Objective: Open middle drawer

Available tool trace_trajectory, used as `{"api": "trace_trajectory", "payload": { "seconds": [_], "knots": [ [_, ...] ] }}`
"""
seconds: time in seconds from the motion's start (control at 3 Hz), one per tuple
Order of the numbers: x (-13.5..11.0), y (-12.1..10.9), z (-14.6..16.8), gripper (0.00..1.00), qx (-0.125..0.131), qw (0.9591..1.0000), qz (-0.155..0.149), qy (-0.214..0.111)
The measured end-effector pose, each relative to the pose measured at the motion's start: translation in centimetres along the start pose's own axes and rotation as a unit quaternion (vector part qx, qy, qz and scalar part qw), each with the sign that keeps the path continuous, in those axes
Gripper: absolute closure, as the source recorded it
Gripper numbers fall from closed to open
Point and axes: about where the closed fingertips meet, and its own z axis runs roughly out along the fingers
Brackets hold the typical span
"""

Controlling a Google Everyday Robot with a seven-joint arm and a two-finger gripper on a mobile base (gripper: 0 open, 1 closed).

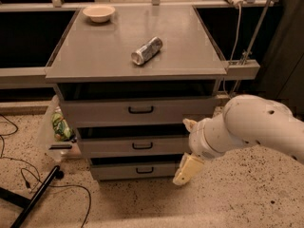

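The grey cabinet (95, 65) has three stacked drawers. The middle drawer (109, 147) is a mid-sized grey front with a small black bar handle (142, 146), set back only slightly like the others. My gripper (188, 147) is on a white arm coming in from the right, in front of the right end of the drawer fronts. Its two cream fingers are spread, the upper fingertip (189, 124) near the top drawer's lower edge and the lower finger (188, 170) by the bottom drawer. It holds nothing and is to the right of the handle.
The top drawer (95, 112) and bottom drawer (114, 171) have black handles too. A silver can (146, 50) lies on the cabinet top and a bowl (99, 12) stands at its back left. A plastic bag (57, 125) hangs at the left. Black cables and a pole (38, 194) lie on the floor.
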Motion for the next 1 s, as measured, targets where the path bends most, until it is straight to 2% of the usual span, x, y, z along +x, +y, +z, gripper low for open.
{"api": "trace_trajectory", "payload": {
  "seconds": [0.33, 0.67, 1.0],
  "knots": [
    [0.0, 0.0, 0.0, 0.0, 0.0, 1.0, 0.0, 0.0],
    [0.2, 0.2, 3.3, 0.0, -0.005, 0.9995, -0.021, -0.025],
    [0.9, 0.9, 9.0, 0.0, -0.028, 0.9974, -0.044, -0.05]
  ]
}}
